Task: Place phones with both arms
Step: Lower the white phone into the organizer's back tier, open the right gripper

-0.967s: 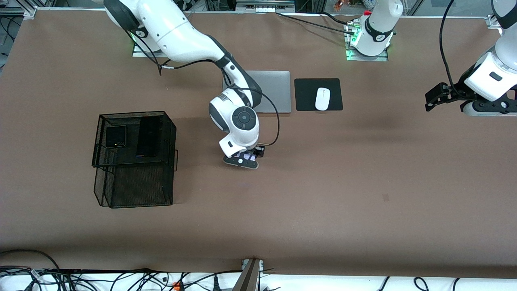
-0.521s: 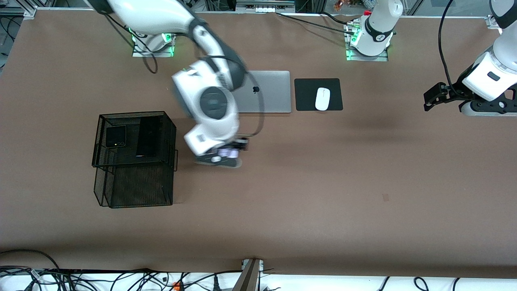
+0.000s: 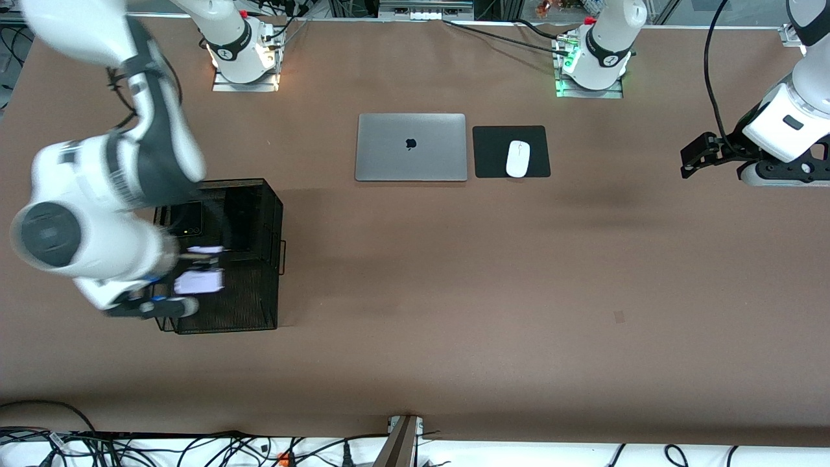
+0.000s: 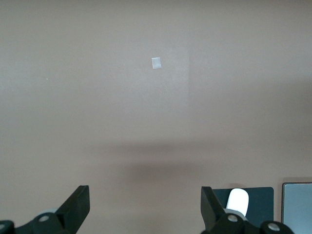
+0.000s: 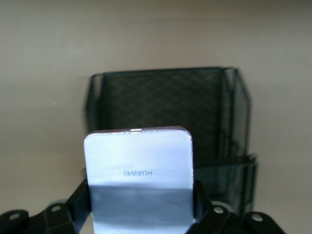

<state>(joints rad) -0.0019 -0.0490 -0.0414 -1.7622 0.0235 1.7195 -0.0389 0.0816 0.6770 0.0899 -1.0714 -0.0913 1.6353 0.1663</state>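
Lilac phone nearly home

The right pincer (image 3: 194,275) was clamped on the pale lilac flip phone (image 3: 198,281), up over the black mesh basket (image 3: 272,214) at the right arm's end of the worktop (image 3: 454,292). The black flip phone (image 3: 187,219) and the long slim black slab (image 3: 237,224) sat on its top tier already. I'd say lower it flat onto a free patch of mesh, clear of those two, before letting go. A second earlier that arm was mid-worktop just in front of the laptop (image 3: 411,147); it had swung right over since. The left pincer (image 3: 697,155) waited wide open, holding nothing, over the left arm's end.
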